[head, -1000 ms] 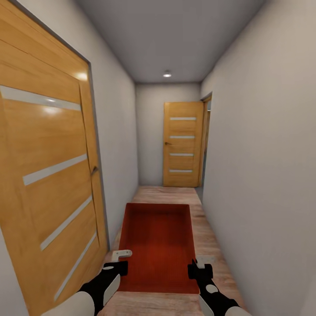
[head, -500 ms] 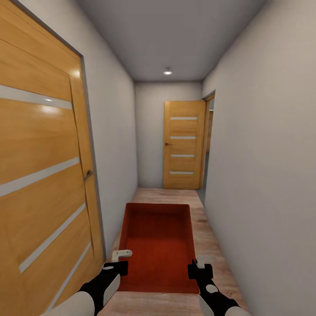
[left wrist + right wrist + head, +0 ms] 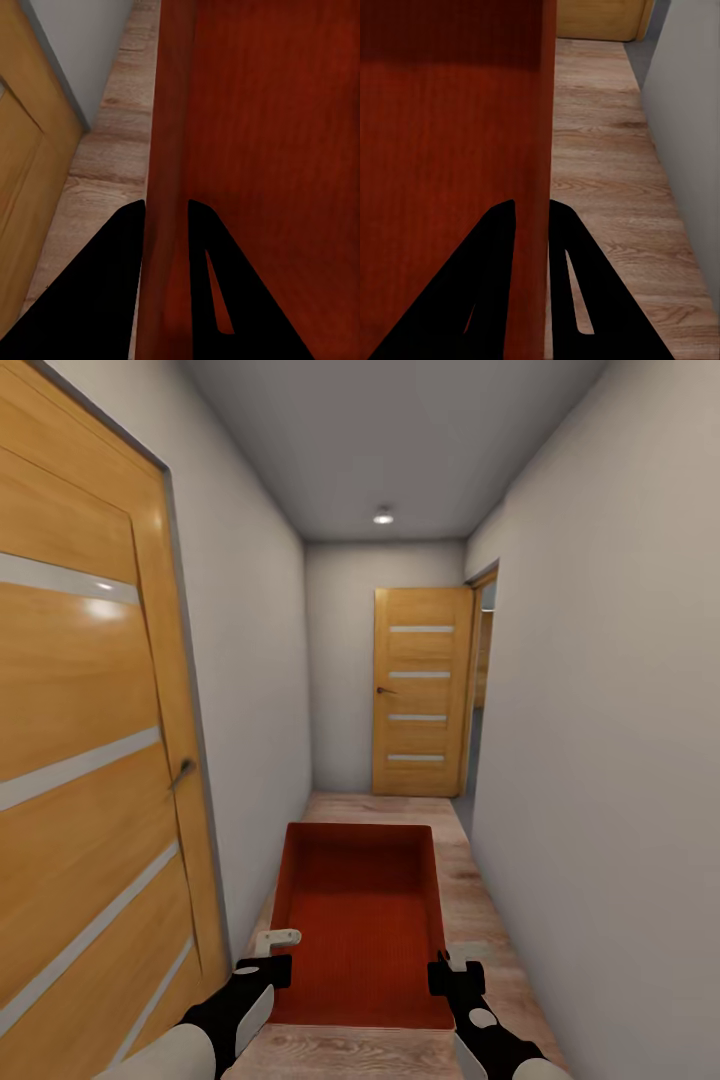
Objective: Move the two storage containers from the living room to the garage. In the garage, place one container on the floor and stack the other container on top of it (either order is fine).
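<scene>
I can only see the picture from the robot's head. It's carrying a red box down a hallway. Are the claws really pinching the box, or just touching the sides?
Observer: Pinching. The left wrist camera shows the left claw with one finger on each side of the left wall of the red-orange open-topped storage box.
Operator: And the other one?
Observer: Same. The right claw straddles the box's right wall, one finger inside, one outside.
Operator: What's under the box?
Observer: Light wood plank flooring shows beside the wall the right claw holds.
</scene>
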`<state>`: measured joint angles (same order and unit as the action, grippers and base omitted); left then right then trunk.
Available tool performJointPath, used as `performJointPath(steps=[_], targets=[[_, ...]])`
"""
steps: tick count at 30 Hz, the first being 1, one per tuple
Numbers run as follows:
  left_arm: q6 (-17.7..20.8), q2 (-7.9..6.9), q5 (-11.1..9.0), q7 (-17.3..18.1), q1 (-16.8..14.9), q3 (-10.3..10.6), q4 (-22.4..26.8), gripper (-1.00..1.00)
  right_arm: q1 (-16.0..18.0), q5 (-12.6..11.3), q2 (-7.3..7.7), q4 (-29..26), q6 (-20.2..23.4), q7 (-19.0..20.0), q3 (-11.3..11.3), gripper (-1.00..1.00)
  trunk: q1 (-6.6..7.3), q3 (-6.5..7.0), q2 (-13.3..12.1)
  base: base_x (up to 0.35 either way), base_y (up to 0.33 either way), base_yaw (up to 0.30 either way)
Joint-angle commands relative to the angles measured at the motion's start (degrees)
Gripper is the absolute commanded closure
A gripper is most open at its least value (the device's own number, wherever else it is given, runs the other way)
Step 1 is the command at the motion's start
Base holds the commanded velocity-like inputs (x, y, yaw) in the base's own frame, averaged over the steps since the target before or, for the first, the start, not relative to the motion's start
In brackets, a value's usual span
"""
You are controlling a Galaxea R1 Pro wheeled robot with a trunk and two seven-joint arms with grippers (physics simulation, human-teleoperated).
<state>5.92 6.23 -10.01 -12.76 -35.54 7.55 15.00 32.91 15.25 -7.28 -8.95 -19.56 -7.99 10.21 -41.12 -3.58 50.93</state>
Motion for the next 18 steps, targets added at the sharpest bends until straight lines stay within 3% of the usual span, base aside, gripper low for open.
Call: performJointPath(steps=[1,10,18], targets=[[0.4,-0.78,0.9,-0.8,-0.1,-0.8,0.3,1.00,0.0,0.3,-0.01,0.1,-0.2,-0.2,1.9,1.00,-0.04,-0.09,0.1,0.322,0.000,0.000],[0.4,-0.78,0.9,-0.8,0.0,-0.8,0.3,1.00,0.0,0.4,-0.04,0.1,-0.2,-0.2,1.9,1.00,-0.04,-0.09,0.1,0.322,0.000,-0.007],[0.4,-0.78,0.9,-0.8,0.0,-0.8,0.3,1.00,0.0,0.3,-0.03,0.1,-0.2,-0.2,1.9,1.00,-0.04,-0.09,0.1,0.322,0.000,-0.156]])
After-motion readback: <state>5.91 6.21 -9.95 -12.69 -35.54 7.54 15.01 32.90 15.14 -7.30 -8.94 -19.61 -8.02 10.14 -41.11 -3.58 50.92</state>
